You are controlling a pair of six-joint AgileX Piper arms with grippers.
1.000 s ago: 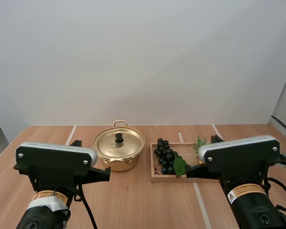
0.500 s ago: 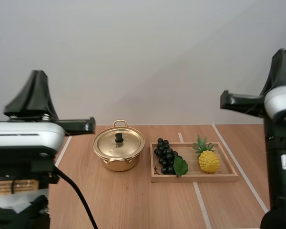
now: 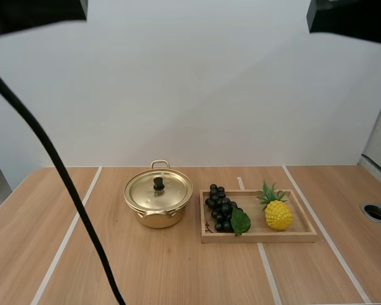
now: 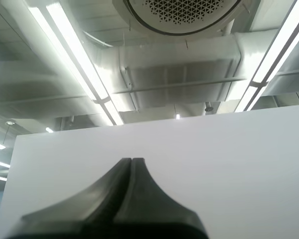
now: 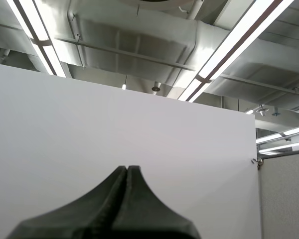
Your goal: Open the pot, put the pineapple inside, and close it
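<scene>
- My left gripper (image 4: pixel 131 162) has its fingers pressed together into one dark wedge. It holds nothing and is aimed upward, away from the table (image 3: pixel 114 267).
- The pot (image 3: pixel 157 215) sits on the table just left of the tray, with its lid (image 3: pixel 168 192) on. It is gold metal, so I judge it stiff and probably slick. I would take the lid by the small black knob (image 3: pixel 159 183) at its centre, the one part a narrow pinch can hold.
- The wooden tray (image 3: pixel 260 236) lies just beside the pot, with the bunch of grapes (image 3: pixel 221 208) at its left end.
- The pineapple (image 3: pixel 278 215) lies at the tray's right end, apart from the grapes, with its leafy crown pointing away from me. It looks like a light, rigid model, though I can't be sure from this far. The bumpy skin should give purchase, so I would grip across the yellow body, not the crown, which may flex.
- My right gripper (image 5: pixel 127 169) is likewise closed on nothing, tips together.
</scene>
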